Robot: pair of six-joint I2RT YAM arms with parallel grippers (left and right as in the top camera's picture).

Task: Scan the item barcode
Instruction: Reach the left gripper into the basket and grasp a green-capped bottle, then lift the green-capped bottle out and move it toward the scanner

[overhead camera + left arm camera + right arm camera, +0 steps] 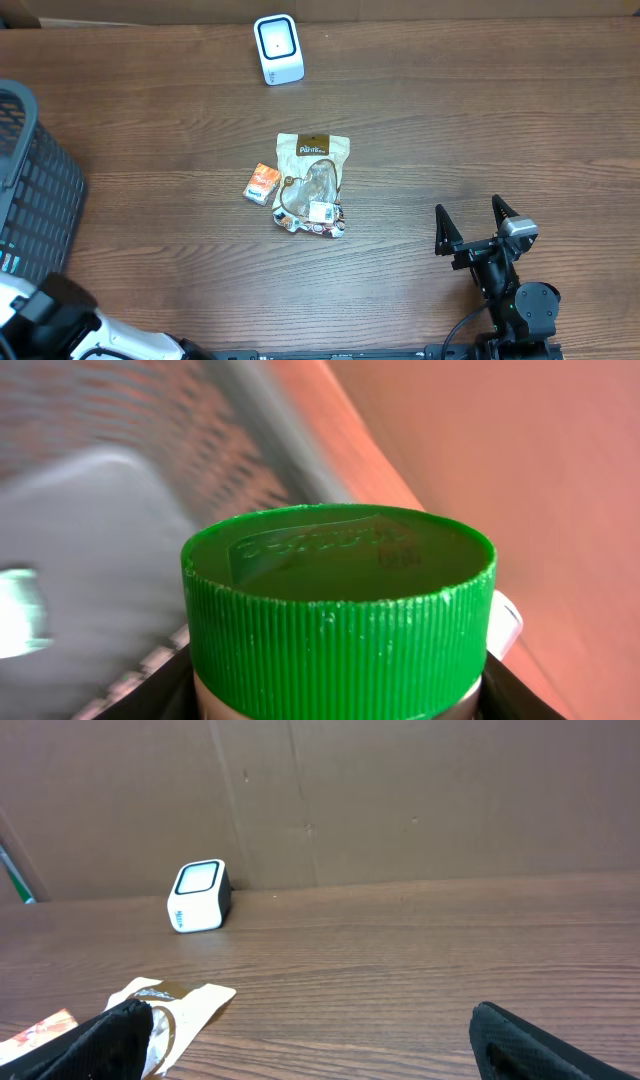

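One bottle [340, 600] sits pinched in the left hand [338, 695], right hand [467, 205] spread idle; next, its barcode should face the far-edge scanner [278, 50].

right arm [505, 285] is all matte black: stacked links, a round joint housing [538, 303] low down, a small grey camera block [518, 228] at the wrist. right gripper [468, 205] has two slim black fingers [443, 230] tapering to points; up close the pads [110, 1040] look dull, slightly grainy. thin black cable [462, 326] runs off the base. left arm [115, 342] differs: glossy white shells with a black joint [68, 298] between. left gripper [332, 688] shows only black finger edges at the frame corners.
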